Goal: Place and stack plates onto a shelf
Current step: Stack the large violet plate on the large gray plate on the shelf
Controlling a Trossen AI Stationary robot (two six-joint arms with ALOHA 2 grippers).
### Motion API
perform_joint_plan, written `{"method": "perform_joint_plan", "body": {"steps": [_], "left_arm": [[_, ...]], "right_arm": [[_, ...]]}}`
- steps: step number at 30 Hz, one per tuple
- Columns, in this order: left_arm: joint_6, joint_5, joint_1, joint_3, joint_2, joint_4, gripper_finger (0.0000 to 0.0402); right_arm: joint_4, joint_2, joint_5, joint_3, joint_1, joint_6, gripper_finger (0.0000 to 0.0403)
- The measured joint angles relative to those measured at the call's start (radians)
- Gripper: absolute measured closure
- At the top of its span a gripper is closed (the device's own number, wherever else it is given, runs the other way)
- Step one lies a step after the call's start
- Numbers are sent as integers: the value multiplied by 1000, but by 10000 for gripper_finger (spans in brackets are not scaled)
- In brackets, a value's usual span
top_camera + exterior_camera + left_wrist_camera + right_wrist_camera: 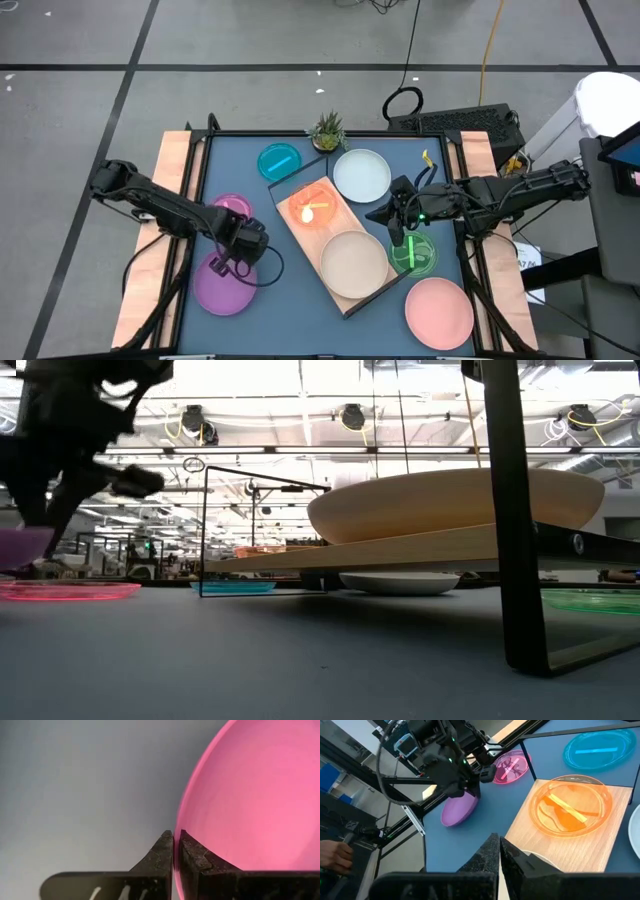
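Shelf [335, 245]: mid-table, long axis running diagonally from far-left to near-right; bearing orange plate [313, 208] at far end, cream plate [352, 262] at near end. Left gripper [222, 263]: left of shelf, jaws pinched on rim of purple plate [222, 287], tilted, beside magenta plate [233, 207]. Right gripper [398, 238]: jaws fully together, empty, high above table, right of shelf.

Cream plate [352, 262] and orange plate [313, 208] lie on shelf [300, 239].

Matt light-wood shelf [312, 192] on thin black metal wire; orange plate [312, 209] translucent, glossy plastic.
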State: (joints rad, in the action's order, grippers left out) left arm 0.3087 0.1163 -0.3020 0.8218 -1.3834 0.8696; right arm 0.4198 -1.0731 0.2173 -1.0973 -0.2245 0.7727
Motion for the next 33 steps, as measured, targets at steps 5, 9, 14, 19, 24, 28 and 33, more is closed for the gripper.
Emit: {"method": "perform_joint_plan", "body": {"steps": [5, 9, 14, 19, 24, 28, 33], "left_arm": [[-49, -13, 7, 64, -2, 0, 392], [-57, -31, 7, 102, -2, 0, 392], [-100, -42, 8, 107, -2, -1, 392], [-157, -41, 8, 107, -2, -4, 392], [-215, -40, 8, 107, -2, -4, 392], [-242, -39, 8, 107, -2, -8, 392], [-278, -39, 8, 107, -2, -11, 392]], "right_arm": [[3, 0, 4, 0, 0, 0, 403], [5, 0, 24, 0, 0, 1, 403], [25, 0, 50, 0, 0, 89, 403], [72, 0, 74, 0, 0, 204, 403], [138, 0, 72, 0, 0, 316, 403], [206, -1, 69, 1, 0, 382, 403], [293, -1, 41, 1, 0, 466, 403]]}}
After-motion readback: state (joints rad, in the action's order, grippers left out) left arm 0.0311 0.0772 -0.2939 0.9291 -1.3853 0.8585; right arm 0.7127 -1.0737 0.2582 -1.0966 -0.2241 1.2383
